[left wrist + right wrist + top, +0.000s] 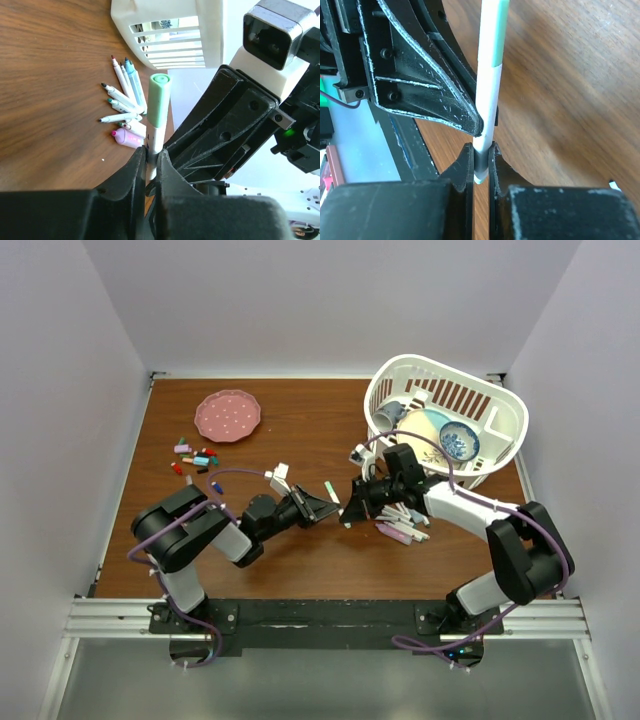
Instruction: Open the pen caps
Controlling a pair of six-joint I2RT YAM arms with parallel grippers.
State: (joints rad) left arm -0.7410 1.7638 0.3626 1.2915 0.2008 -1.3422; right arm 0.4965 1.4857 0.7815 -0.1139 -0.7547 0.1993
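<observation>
Top external: high behind both arm bases, facing down on the whole table [300,430], far off.
Left wrist: just behind the left gripper [151,159], facing out along its jaws, very close.
Right wrist: just behind the right gripper [481,162], equally close.
Shared: the pen [158,122] between both grippers, in all three.

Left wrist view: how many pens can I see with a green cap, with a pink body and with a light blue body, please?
Green-capped pen: 1
Pink-bodied pen: 1
Light blue-bodied pen: 1
Total: 3
</observation>
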